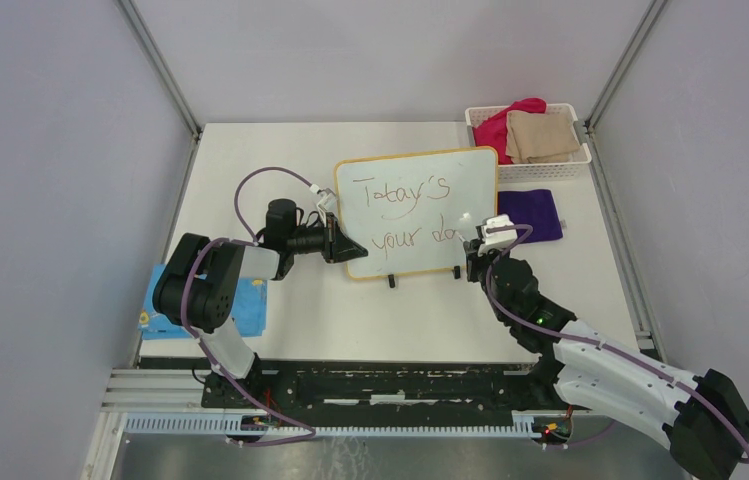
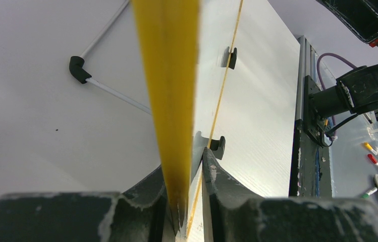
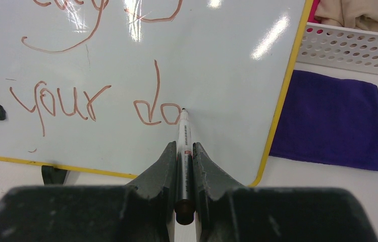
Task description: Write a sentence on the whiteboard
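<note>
Right gripper (image 3: pixel 184 151) is closest, jaws pinched narrow around a marker (image 3: pixel 183 132) whose tip touches the whiteboard (image 3: pixel 217 65) right after the "do". The left gripper (image 2: pixel 187 162) is clamped on the board's yellow left edge. The board stands on its little black feet mid-table, leaning back a bit, and the sentence (image 1: pixel 397 192) reads "Today's your do". A purple cloth (image 1: pixel 530 213) lies just right of it, and a white basket (image 1: pixel 582 160) of folded cloths sits in the far corner.
</note>
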You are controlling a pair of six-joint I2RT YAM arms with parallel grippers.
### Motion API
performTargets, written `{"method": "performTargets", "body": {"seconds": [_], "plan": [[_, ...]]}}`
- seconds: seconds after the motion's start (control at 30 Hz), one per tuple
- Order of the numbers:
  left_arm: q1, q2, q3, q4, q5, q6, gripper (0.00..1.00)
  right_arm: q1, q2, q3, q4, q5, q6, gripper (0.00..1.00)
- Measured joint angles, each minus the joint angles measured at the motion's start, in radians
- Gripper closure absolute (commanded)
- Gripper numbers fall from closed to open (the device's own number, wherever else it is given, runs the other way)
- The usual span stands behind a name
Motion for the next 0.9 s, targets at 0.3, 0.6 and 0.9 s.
{"method": "performTargets", "body": {"seconds": [0.3,0.6,0.9], "plan": [[0.000,0.000,0.000,0.000,0.000,0.000,0.98,-0.003,-0.023,-0.027,0.000,-0.020,0.016,1.00],[0.000,0.000,0.000,0.000,0.000,0.000,0.98,-0.003,-0.066,-0.055,-0.023,-0.021,0.027,1.00],[0.000,0.000,0.000,0.000,0.000,0.000,0.98,-0.004,-0.082,-0.029,-0.030,-0.002,0.006,1.00]]}}
